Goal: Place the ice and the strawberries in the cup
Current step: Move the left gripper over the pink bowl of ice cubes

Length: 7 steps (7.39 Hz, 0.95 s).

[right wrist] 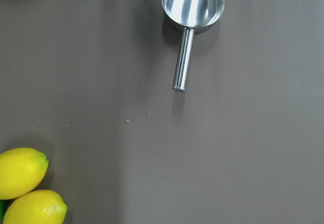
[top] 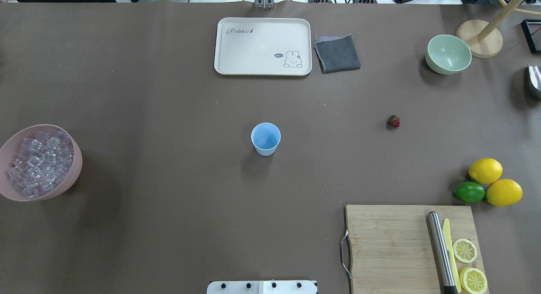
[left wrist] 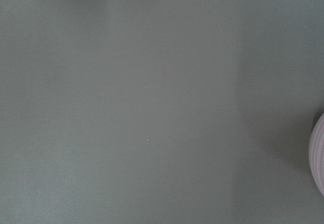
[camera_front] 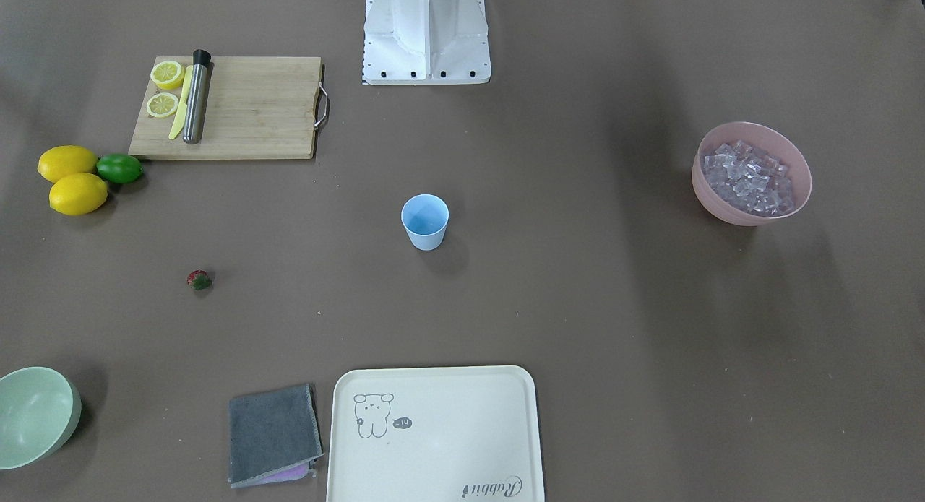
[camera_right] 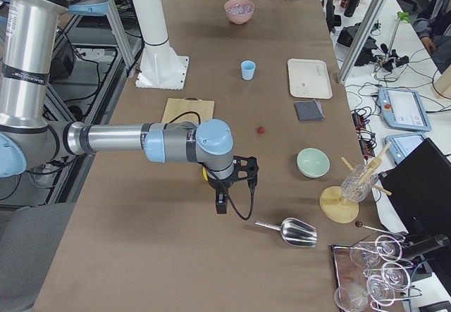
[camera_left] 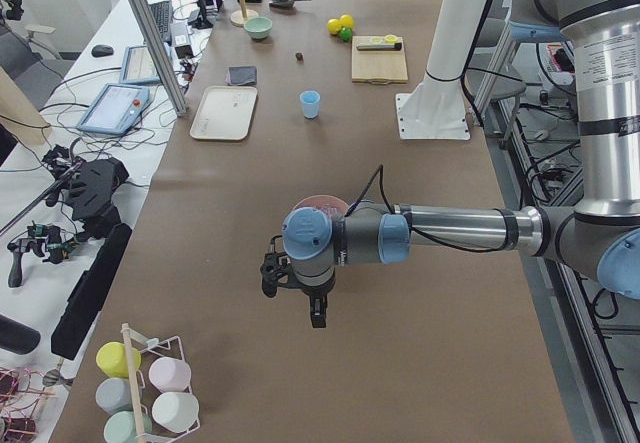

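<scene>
tray | "Rabbit" in script at corner | "hi~" bubble by drawn rabbit

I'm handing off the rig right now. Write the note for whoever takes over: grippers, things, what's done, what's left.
Left gripper: above the table by the pink bowl, holding nothing; open or shut, cannot tell.
Right gripper: above the table near the scoop, holding nothing; open or shut, cannot tell.
Ice: all in the pink bowl.
Strawberry: on the table.
Cup: mid-table, upright, looks empty.
Done: nothing.
Left: ice and strawberry into the cup.

cup upright, mid-table | strawberry well right | ice in pink bowl, far left
</scene>
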### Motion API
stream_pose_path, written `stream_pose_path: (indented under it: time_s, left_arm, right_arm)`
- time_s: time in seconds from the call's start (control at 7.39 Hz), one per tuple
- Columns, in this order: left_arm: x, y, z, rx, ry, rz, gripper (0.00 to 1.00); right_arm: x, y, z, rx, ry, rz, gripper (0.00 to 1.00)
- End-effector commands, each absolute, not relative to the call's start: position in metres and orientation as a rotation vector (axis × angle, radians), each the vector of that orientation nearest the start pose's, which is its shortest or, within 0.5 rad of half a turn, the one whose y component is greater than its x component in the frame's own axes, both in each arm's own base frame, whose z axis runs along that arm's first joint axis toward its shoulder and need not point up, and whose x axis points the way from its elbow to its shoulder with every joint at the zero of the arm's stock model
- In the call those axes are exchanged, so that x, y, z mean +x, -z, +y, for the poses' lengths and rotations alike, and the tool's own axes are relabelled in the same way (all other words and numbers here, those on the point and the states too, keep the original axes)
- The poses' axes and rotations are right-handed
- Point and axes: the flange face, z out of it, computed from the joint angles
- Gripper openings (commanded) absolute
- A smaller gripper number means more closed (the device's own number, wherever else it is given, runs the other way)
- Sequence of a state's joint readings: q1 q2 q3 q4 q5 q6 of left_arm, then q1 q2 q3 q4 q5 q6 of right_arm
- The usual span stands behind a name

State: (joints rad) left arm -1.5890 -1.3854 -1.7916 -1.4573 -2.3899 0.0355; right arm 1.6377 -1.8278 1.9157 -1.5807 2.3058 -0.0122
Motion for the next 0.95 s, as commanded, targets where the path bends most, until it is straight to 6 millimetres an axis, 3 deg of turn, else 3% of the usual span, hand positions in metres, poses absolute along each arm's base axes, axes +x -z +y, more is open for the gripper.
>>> stream_pose_path:
  time_s: [0.0,0.41,0.81]
  left_arm:
    - [-0.068,-0.636,-0.419,-0.051,0.023,0.819,1.00]
    - [-0.068,-0.620,-0.431,0.023,-0.001,0.877,1.00]
    - [-0.069,-0.584,-0.449,0.287,-0.124,0.873,1.00]
  right_arm:
    - [0.108,-0.597,-0.396,0.206,-0.029,-0.715,1.00]
    - [0.108,-0.611,-0.394,0.246,-0.006,-0.715,1.00]
    - [0.107,-0.620,-0.384,0.296,0.006,-0.718,1.00]
